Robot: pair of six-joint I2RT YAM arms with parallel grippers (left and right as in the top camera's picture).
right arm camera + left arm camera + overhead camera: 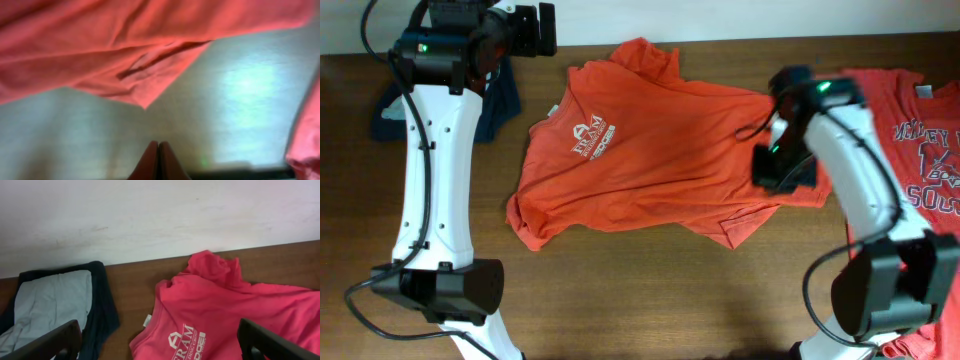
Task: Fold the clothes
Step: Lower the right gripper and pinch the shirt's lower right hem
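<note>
Mid-tabletop [620, 290], orange T-shirt [640, 150] lies spread, rumpled, not yet folded. My left tool [160, 345] hovers wide near shirt's far-left corner beside navy garment [102, 310], holding still. Right tool [158, 160] pinched shut at right hem, no cloth visibly caught.

T-shirt [650, 150] lies between folded garment [505, 105] and another shirt [910, 110].

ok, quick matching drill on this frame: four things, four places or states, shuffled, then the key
1. logo T-shirt
2. second orange T-shirt
3. dark garment
4. left gripper

A. jaws wide open
B. at the right edge of the table
C. spread out in the middle
D. far left corner

Pairs: 1-C, 2-B, 3-D, 4-A
</note>
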